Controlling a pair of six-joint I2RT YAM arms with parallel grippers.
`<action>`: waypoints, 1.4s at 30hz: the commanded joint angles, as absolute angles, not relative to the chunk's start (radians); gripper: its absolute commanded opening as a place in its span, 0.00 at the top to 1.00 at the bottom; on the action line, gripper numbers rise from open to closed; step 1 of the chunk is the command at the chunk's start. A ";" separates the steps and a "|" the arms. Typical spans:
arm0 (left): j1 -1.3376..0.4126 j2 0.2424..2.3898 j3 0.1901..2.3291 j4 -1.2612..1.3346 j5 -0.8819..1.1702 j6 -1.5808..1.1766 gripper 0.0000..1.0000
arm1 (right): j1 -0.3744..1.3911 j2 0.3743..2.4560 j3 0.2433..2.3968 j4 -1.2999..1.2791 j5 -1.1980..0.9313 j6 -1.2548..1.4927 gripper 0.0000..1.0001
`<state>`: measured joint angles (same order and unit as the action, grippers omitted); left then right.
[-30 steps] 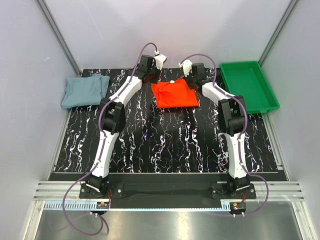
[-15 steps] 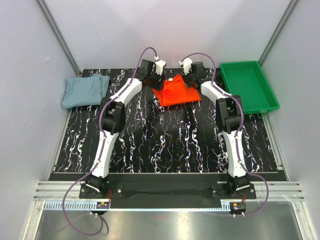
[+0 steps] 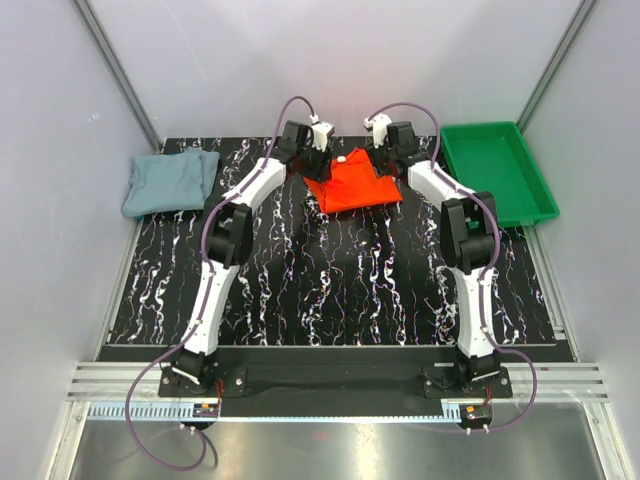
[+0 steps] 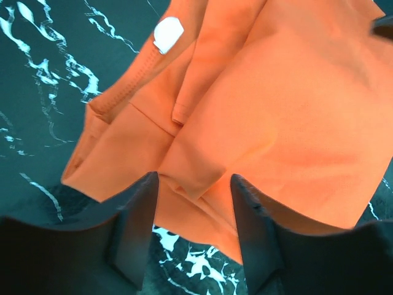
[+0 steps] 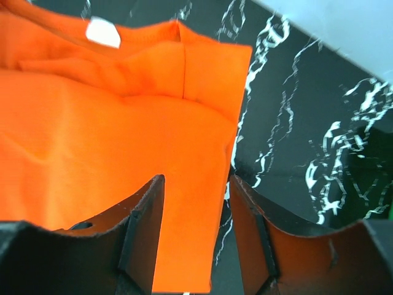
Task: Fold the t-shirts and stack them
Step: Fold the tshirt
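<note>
Black marbled table, green tray at its far right. Grey-blue t-shirt lies loosely folded at far left, probably waiting as the stack base. Orange-red t-shirt lies far centre, a skewed folded square between the arms. Left gripper and right gripper hover over its two far corners, jaws parted, gripping nothing, likely placed for the next fold.

The top view is bright, evenly lit and sharp across the desk, and the back wall is palest at top centre. Glare streaks the metal strip along the bottom edge. In the wrist views the left claw and right claw are dark and slightly blurred at the bottom. The shirt glows saturated orange, with soft fold shadows.
</note>
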<state>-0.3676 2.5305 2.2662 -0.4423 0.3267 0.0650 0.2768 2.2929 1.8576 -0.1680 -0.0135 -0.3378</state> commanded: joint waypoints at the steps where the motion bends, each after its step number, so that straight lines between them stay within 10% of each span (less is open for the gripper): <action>1: -0.368 2.543 2.321 -0.402 0.367 0.034 0.49 | 0.279 2.195 1.865 -0.167 -0.032 -0.296 0.46; 7: -0.361 2.551 2.329 -0.403 0.376 0.017 0.54 | 0.290 2.189 1.875 -0.181 -0.037 -0.290 0.46; 15: -0.356 2.545 2.322 -0.377 0.365 0.014 1.00 | 0.296 2.183 1.867 -0.186 -0.038 -0.284 0.46; 42: -0.357 2.580 2.395 -0.284 0.044 0.068 1.00 | 0.324 2.360 2.054 -0.313 -0.132 -0.193 0.43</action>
<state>-0.3588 2.5874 2.3741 -0.3351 0.0860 0.0517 0.3061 2.2894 1.9423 -0.2512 -0.0715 -0.2562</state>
